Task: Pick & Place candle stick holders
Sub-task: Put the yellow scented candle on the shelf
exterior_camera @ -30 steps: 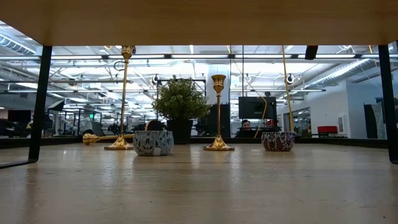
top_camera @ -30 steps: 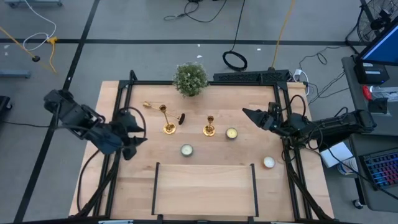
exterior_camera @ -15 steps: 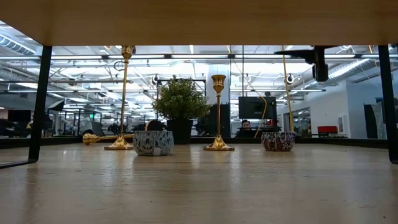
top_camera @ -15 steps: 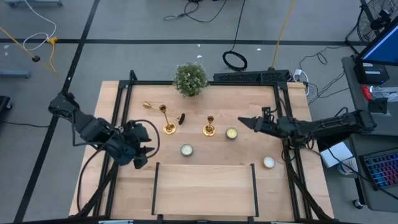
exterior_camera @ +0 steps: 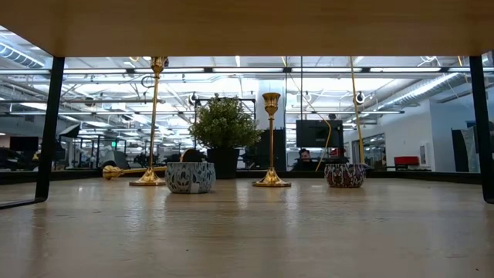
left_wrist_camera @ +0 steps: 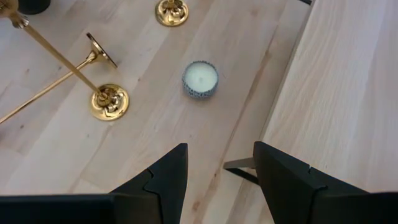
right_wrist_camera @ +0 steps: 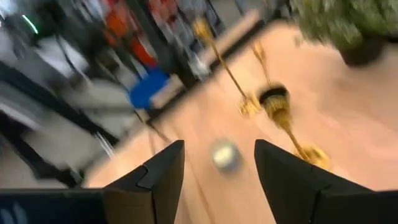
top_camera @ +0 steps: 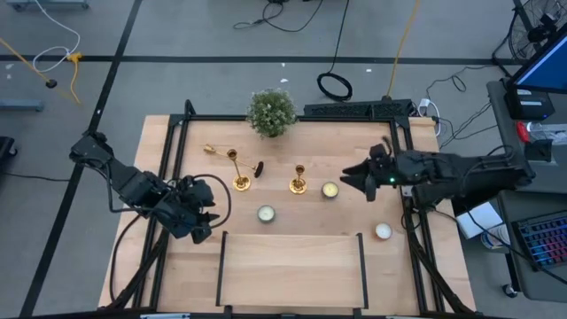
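The right gripper is seen with its fingers apart and nothing between them, held over the table just beside the tealight nearest the middle holder. The left gripper is likewise parted and empty, poised above the table's left part, near the front shelf, with a second tealight and the holders ahead of it.

No holder is gripped, so the task is judged to be at its start: nothing can be called placed yet, and all picking remains to be done.

Three holders are counted. Two stand upright near the table's centre: the middle one and a left one. The third lies on its side behind the left one, toward the plant. Three tealights are counted, the last at the right edge, well apart from the others. One plant is seen at the back. The small dark shape between the upright holders is the base of the lying one.
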{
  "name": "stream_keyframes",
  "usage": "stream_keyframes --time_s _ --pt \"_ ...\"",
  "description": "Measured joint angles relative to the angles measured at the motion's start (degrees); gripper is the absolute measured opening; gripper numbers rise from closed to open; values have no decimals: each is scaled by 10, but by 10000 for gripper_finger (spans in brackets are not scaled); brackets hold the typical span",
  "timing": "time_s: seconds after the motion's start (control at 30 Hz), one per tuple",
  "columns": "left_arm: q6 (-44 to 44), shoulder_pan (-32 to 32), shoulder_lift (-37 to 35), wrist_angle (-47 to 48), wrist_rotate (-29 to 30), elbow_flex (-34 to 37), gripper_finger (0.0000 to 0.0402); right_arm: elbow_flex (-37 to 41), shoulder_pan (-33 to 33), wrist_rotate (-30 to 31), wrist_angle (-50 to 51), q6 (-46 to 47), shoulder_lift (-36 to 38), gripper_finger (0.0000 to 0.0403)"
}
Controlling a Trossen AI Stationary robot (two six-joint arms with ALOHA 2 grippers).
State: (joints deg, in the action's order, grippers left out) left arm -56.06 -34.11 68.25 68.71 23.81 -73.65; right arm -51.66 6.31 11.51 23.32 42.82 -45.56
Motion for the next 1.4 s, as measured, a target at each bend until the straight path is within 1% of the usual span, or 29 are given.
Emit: stream_keyframes --time_s 0.1,0.2,0.27,0.37,0.43,0.5,0.6,0.73,0.8,0.9,1.07,1.13,1.23,1.4 --pt "0 0 0 0 0 0 186 -66 9 -24 186 39 -25 194" --pt "0 0 0 0 0 0 186 -102 13 -72 355 131 -49 194" --pt "2 0 0 0 1 0 186 -106 17 -119 431 200 -62 194" --pt "4 0 0 0 9 0 186 -106 33 -186 505 287 -84 194" --pt "8 0 0 0 15 0 186 -106 45 -211 524 323 -102 194" --pt "15 0 0 0 17 0 186 -106 56 -217 523 351 -120 194" --pt "21 0 0 0 17 0 186 -106 73 -223 508 348 -153 194" --pt "21 0 0 1 17 0 186 -106 97 -216 510 251 -200 194" --pt "20 0 0 1 17 0 186 -106 115 -205 520 198 -224 194" --pt "19 0 0 1 17 0 186 -106 141 -206 543 117 -257 194" --pt "19 0 0 1 17 0 186 -106 168 -197 573 66 -299 194" --pt "19 0 0 1 17 0 186 -106 171 -186 571 68 -308 194" --pt "17 0 0 1 17 0 186 -106 171 -188 571 93 -314 194" --pt "15 0 0 1 17 0 186 -106 162 -192 571 214 -313 194"
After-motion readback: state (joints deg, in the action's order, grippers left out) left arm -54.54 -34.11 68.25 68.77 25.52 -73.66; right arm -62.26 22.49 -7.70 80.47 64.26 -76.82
